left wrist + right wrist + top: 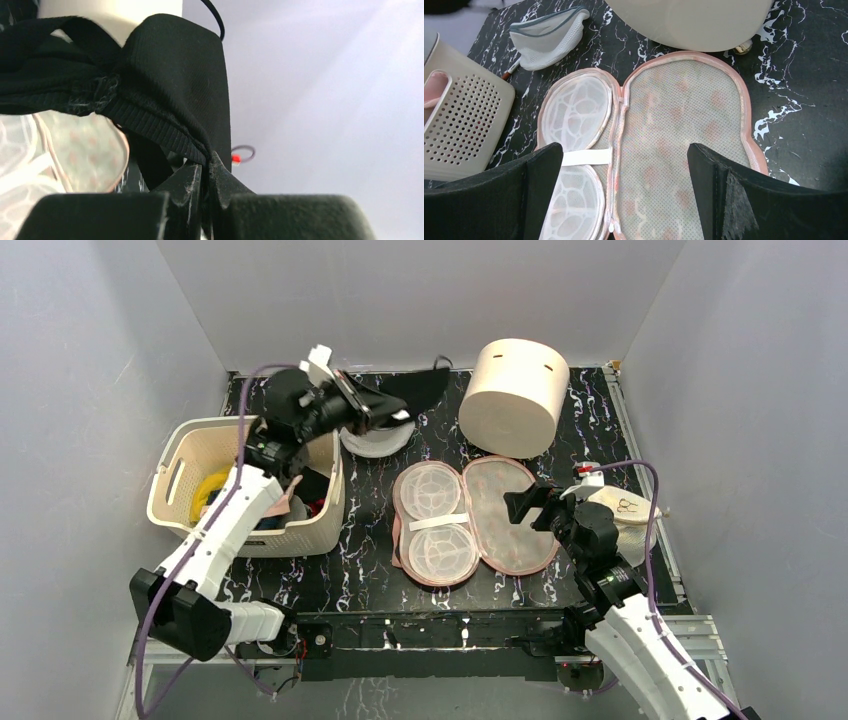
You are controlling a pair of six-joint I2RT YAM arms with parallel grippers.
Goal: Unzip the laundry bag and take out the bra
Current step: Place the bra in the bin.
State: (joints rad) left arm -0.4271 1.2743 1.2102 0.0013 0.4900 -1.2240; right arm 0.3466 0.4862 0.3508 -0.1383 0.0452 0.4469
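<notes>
The laundry bag (pixel 505 515) lies open flat in the middle of the table, pale mesh lining up, pink rim around it; it also fills the right wrist view (pixel 674 135). Its left half holds two white cup frames (pixel 437 520) under a white strap. My left gripper (pixel 398 412) is raised at the back left and shut on the black bra (pixel 415 390), which hangs from its fingertips (pixel 207 172). My right gripper (pixel 522 508) is open and empty over the bag's right half.
A cream perforated basket (pixel 215 440) with clothes stands at the left. A round cream drum (pixel 513 395) stands at the back. A grey-white mesh bag (pixel 378 438) lies under the left gripper. A cream mesh pouch (pixel 625 512) lies at the right edge.
</notes>
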